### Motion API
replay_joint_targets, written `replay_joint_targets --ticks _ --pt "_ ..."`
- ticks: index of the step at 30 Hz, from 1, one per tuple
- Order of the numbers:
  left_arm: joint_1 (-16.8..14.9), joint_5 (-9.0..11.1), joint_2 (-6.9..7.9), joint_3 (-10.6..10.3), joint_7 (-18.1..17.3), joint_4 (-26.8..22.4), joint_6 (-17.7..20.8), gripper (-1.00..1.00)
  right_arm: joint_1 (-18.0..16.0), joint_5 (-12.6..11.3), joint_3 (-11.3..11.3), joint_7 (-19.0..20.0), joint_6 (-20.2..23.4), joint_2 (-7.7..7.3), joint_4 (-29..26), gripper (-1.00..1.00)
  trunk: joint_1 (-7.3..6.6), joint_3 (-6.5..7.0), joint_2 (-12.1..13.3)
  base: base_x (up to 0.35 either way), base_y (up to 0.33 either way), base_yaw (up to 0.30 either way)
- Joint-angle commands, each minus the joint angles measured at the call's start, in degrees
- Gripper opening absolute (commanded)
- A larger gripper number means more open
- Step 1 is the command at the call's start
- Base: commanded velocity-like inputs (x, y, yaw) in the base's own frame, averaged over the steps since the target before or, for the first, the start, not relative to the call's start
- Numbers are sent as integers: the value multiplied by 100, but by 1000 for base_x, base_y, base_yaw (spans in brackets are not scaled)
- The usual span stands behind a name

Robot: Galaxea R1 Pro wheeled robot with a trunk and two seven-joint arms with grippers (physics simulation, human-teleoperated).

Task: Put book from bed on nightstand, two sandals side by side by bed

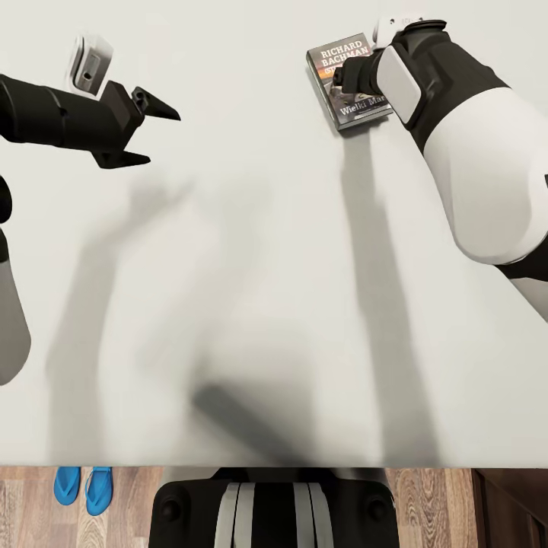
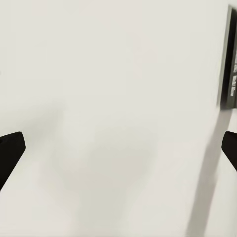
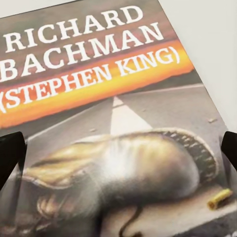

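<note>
Pale grey mattress of the bed [image 1: 251, 251] carries the book [image 1: 346, 80], which lies flat at its far right part; the right gripper [image 3: 118, 148] hangs just above the cover with its jaws wide apart. The left gripper [image 1: 148, 135] hovers over bare mattress, jaws open too. Two blue sandals [image 1: 84, 487] lie side by side on the wood floor [image 1: 426, 502] beside the bed.

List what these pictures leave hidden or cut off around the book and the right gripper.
- Head view: the right arm covers the book along its right side, and hides the right gripper's fingertips.
- Right wrist view: the book cover's lower part is cut off by the picture edge.
- Left wrist view: the book is cut by the edge.
</note>
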Motion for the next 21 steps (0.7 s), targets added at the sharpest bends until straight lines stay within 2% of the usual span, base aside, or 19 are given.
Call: replay_joint_targets --ticks 1,11,21 --pt "-2 34 4 -2 47 -2 44 100 3 37 -19 -11 33 4 31 100 1 -3 -1 0 0 0" --pt "25 34 4 5 45 -2 44 100 3 34 -20 -11 34 2 35 100 1 -3 -1 -12 -3 0" --pt "29 48 4 8 43 -2 44 100 3 36 -23 -11 34 9 67 100 1 -3 -1 -218 -73 0"
